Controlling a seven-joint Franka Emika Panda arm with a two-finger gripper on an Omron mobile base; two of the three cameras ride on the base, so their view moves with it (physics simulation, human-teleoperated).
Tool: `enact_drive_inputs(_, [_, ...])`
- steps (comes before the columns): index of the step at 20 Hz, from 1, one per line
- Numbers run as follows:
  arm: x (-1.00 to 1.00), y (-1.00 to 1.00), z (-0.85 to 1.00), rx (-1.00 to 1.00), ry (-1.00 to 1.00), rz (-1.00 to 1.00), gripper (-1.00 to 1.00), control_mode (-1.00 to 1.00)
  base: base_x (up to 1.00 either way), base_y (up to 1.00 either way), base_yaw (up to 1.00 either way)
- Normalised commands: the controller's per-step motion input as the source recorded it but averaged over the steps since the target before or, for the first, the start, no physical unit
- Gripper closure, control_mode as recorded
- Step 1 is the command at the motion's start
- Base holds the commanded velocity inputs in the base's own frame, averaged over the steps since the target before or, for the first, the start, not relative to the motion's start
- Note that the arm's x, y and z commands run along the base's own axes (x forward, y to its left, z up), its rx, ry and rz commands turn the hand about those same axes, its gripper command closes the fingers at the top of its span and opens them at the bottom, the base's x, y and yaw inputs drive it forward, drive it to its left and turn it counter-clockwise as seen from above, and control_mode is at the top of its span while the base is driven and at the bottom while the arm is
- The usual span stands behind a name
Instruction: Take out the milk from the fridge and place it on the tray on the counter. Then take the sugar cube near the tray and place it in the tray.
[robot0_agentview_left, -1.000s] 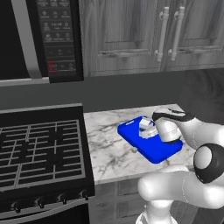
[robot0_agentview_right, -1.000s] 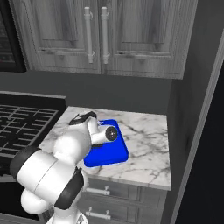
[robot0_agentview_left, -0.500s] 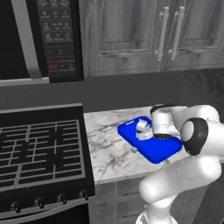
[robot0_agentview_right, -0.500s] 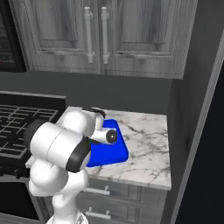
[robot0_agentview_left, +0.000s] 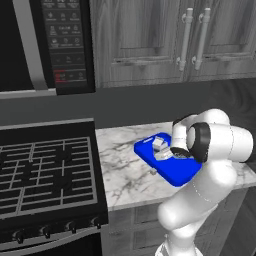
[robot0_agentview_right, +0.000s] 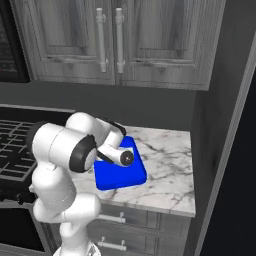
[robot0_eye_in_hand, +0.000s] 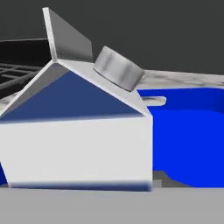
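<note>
One milk (robot0_agentview_left: 160, 144) on tray (robot0_agentview_left: 175, 172), arm hiding tool

Stood upright on the blue tray (robot0_agentview_left: 172, 173), toward its far left end: the milk (robot0_agentview_left: 159, 143). Lay on the marble counter (robot0_agentview_left: 125, 165) just off the tray's near left edge: the sugar cube (robot0_agentview_left: 153, 172). Bent low over the tray's right part: the white arm.

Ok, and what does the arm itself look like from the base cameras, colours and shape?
The arm is glossy white, built of rounded, bulbous links. Dark grey to black rings mark its joints. On the wrist a dark round cap with a small silver centre faces the right base camera. No cables or lettering are visible.
</note>
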Motion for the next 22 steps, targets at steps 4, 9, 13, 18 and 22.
enact_drive_inputs(4, [-0.16,-0.01,-0.02,0.00,-0.05,0.00,-1.00,-1.00,0.00,0.00,0.00])
enact_drive_inputs(9, [-0.27,-0.09,0.20,0.03,-0.12,0.00,-1.00,-1.00,0.00,0.00,0.00])
enact_drive_inputs(13, [-0.27,-0.06,0.44,0.03,-0.12,0.00,-1.00,-1.00,0.00,0.00,0.00])
enact_drive_inputs(18, [-0.24,0.00,0.54,0.00,-0.12,0.00,-1.00,-1.00,0.00,0.00,0.00])
enact_drive_inputs(22, [-0.08,0.00,0.64,0.00,-0.06,0.00,-1.00,-1.00,0.00,0.00,0.00])
